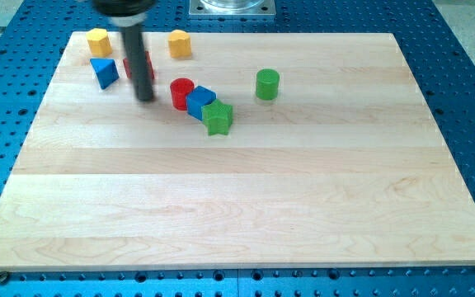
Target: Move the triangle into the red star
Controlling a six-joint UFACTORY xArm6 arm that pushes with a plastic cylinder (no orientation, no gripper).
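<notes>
The blue triangle (104, 72) lies near the board's top left. A red block (148, 64), probably the red star, sits just right of it, mostly hidden behind my rod. My tip (145, 98) rests on the board just below the red block and to the lower right of the triangle, a short gap from each.
A yellow block (98, 40) and a yellow hexagon-like block (179, 43) sit at the top. A red cylinder (181, 93), blue cube (200, 101) and green star (218, 118) cluster right of my tip. A green cylinder (267, 84) stands farther right. The wooden board (246, 206) lies on a blue perforated table.
</notes>
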